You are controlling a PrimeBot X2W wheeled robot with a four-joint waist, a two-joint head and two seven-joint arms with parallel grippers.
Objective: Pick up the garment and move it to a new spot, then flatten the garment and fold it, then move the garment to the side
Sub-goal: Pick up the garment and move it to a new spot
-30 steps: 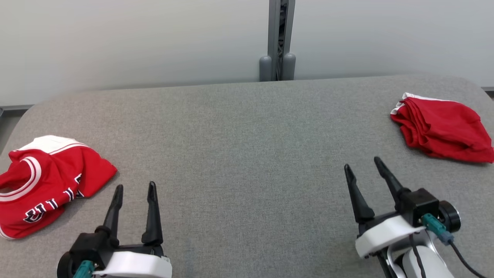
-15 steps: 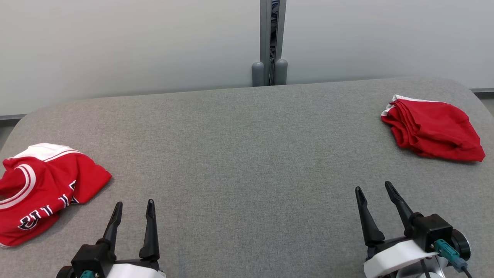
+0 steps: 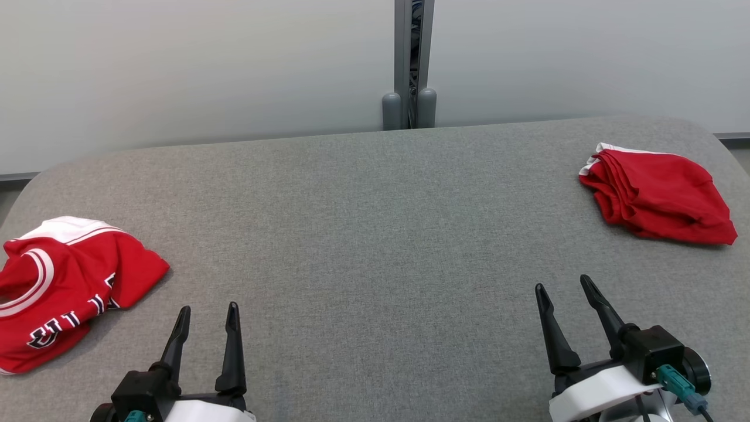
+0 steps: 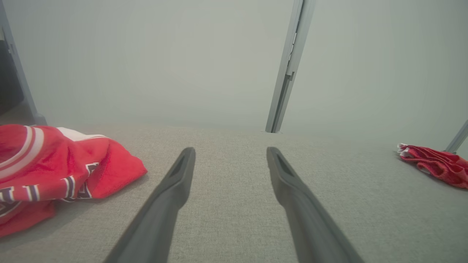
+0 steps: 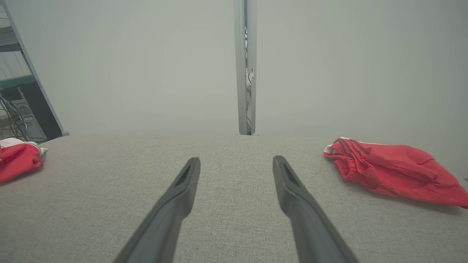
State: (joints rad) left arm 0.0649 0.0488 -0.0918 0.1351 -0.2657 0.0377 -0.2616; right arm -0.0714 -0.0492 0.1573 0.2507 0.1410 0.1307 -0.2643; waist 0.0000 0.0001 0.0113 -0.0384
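Nearest us, our left claw (image 3: pixel 210 306) and right claw (image 3: pixel 562 281) hover over the grey table (image 3: pixel 375 234), both spread wide and empty. The crumpled red jersey (image 3: pixel 70 281) lies near the left claw, further left, with the path to it open. Farther off on the right sits a folded red garment (image 3: pixel 656 193), which we could grab by mistake. A metal post (image 3: pixel 408 64) stands behind.
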